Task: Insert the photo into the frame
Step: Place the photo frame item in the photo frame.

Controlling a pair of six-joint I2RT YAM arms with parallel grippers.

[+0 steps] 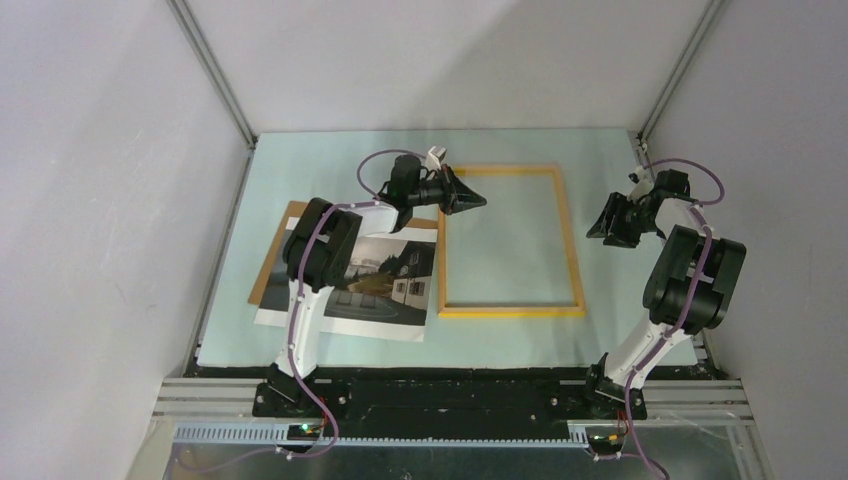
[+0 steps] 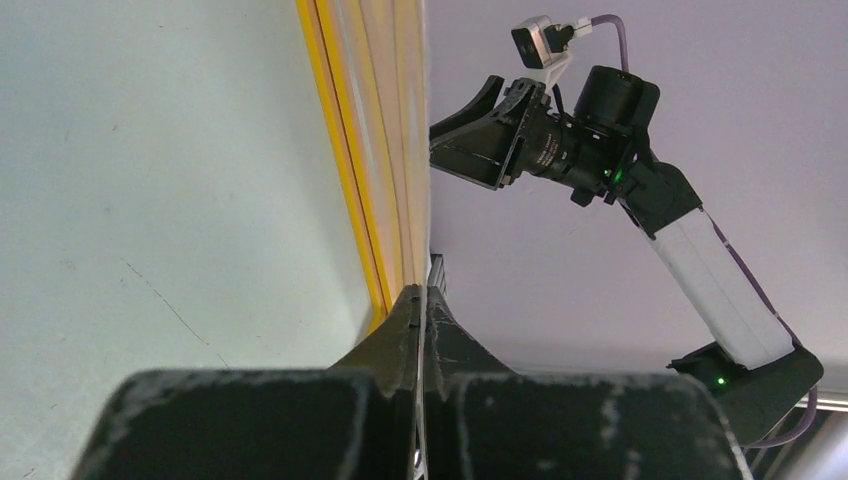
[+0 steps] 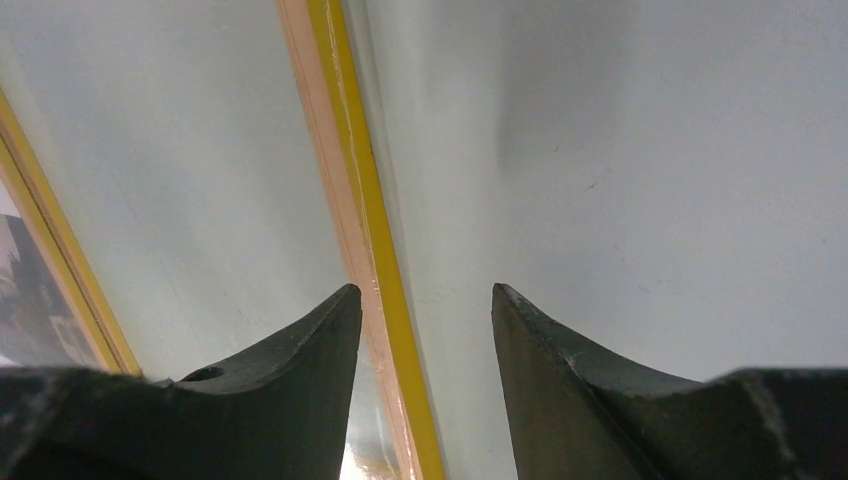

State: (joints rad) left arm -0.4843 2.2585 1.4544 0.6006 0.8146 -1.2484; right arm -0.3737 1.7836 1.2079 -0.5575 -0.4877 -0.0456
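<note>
The frame (image 1: 572, 240), thin yellow-orange wood, lies flat in the middle of the pale green mat. The photo (image 1: 390, 285), a dark misty landscape with a white house, lies left of it, partly under the left arm. My left gripper (image 1: 482, 202) hovers over the frame's far left corner and is shut on the edge of a thin clear sheet; in the left wrist view its closed tips (image 2: 422, 300) point along a frame edge (image 2: 370, 150). My right gripper (image 1: 602, 228) stands open just right of the frame. In the right wrist view it (image 3: 425, 300) straddles the right frame rail (image 3: 365, 200) without touching it.
A plain brown backing board (image 1: 275, 255) lies under the photo, showing at its left and far sides. Grey walls and aluminium posts (image 1: 215, 75) close in the mat (image 1: 330, 160) on three sides. The right arm (image 2: 600, 140) shows in the left wrist view.
</note>
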